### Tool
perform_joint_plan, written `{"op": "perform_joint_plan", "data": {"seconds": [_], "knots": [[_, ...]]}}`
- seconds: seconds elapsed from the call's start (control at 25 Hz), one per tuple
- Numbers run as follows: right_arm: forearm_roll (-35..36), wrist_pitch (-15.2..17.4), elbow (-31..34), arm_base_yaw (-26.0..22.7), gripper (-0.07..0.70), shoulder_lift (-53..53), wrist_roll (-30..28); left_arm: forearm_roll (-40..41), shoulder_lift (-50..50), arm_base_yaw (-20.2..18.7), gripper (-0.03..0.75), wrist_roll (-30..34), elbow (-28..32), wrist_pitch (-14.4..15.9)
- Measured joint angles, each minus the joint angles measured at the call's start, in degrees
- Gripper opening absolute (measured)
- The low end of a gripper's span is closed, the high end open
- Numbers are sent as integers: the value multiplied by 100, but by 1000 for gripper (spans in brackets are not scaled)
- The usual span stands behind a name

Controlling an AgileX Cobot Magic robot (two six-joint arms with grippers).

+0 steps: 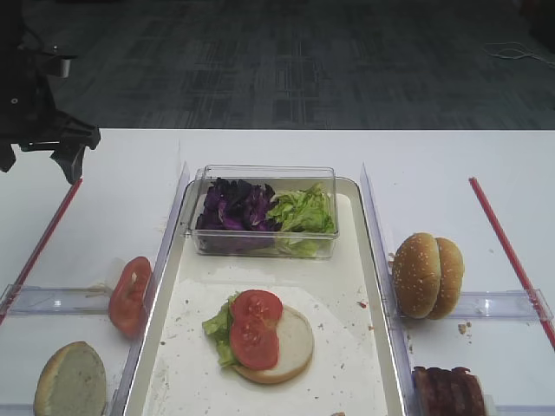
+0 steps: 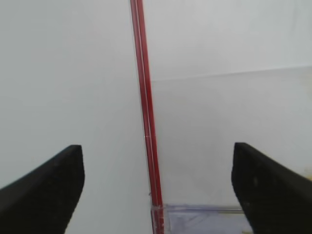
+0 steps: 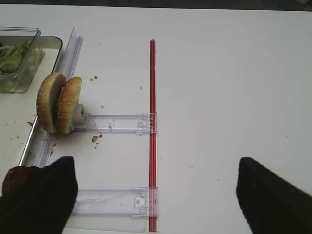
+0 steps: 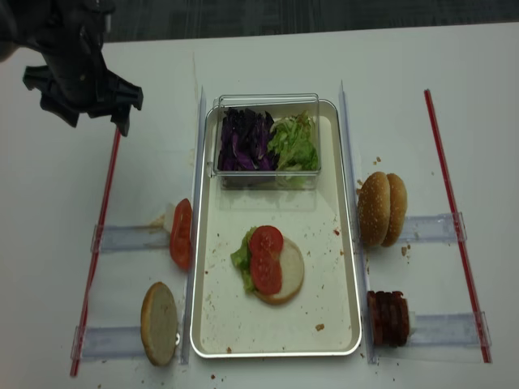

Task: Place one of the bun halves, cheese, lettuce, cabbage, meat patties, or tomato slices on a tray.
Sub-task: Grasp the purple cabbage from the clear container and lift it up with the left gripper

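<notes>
On the silvery tray point(image 1: 347, 260) point(image 4: 308, 308) lies a pale bun half point(image 1: 295, 342) topped with lettuce point(image 1: 217, 329) and two tomato slices point(image 1: 255, 325). Purple cabbage point(image 1: 232, 208) and more lettuce point(image 1: 303, 210) fill a clear box at the tray's far end. Left of the tray stand tomato slices point(image 1: 128, 295) and a bun half point(image 1: 69, 381). To its right are sesame bun halves point(image 1: 427, 276) point(image 3: 59, 103) and meat patties point(image 1: 447, 392) point(image 3: 17, 178). My left gripper point(image 1: 39, 160) point(image 2: 156, 161) point(image 4: 93, 117) hovers open and empty at the far left. My right gripper point(image 3: 156, 170) is open and empty over the table right of the buns.
Red strips point(image 1: 39, 243) point(image 3: 152, 122) point(image 2: 144, 107) run along both sides of the table. Clear plastic holders point(image 1: 52, 299) point(image 3: 117, 122) and upright clear strips point(image 1: 169, 225) flank the tray. Crumbs point(image 3: 96, 139) lie near the sesame buns.
</notes>
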Motion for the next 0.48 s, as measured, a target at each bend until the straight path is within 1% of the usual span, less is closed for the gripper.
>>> {"op": "perform_joint_plan", "data": {"seconds": [0.12, 0.32, 0.4, 0.48], "knots": [[0, 0, 0, 0, 685, 0, 0, -62, 114, 0, 600, 22, -164, 3], [0, 0, 0, 0, 685, 0, 0, -183, 148, -13, 600, 109, -236, -19], [0, 0, 0, 0, 685, 0, 0, -222, 148, -116, 600, 224, -236, -32], [0, 0, 0, 0, 685, 0, 0, -295, 148, -304, 600, 276, -236, -96]]}}
